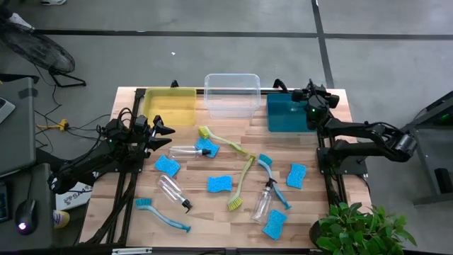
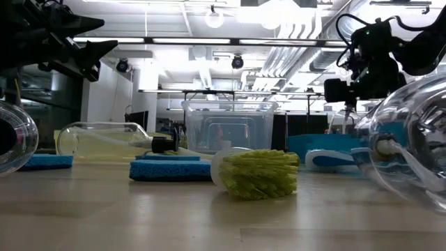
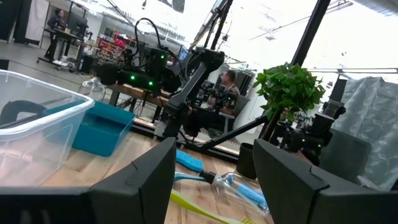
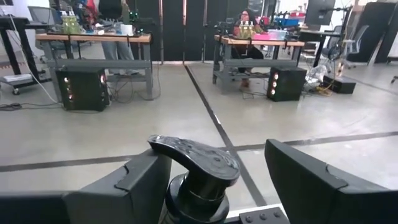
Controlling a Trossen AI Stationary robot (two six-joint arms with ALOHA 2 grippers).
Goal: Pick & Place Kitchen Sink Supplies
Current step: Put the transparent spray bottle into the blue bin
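Across the wooden surface [image 1: 212, 205] most of the job remains undone. At its far edge stand three bins: the yellow bin [image 1: 170, 106], the clear bin [image 1: 231, 94] and the teal bin [image 1: 287, 113]. The yellow and clear ones look empty from above; what the teal one holds I cannot tell.

Over the teal bin hangs the right gripper [image 1: 311, 99]. Its wrist view shows a spray bottle's black nozzle [image 4: 194, 162] between widely parted jaws, so this bottle is probably being released into that bin. The left gripper [image 1: 161, 136] hovers near the yellow bin, jaws apart and holding nothing.

Loose on the boards lie three more spray bottles [image 1: 185, 151], [image 1: 173, 193], [image 1: 263, 200], then four brushes: two yellow-green ones [image 1: 223, 141], [image 1: 241, 185] and two blue ones [image 1: 161, 214], [image 1: 272, 177]. Smallest, five blue sponges [image 1: 167, 166], [image 1: 207, 147], [image 1: 219, 184], [image 1: 296, 175], [image 1: 274, 223] are scattered among them. By my judgement, barely one item is sorted.
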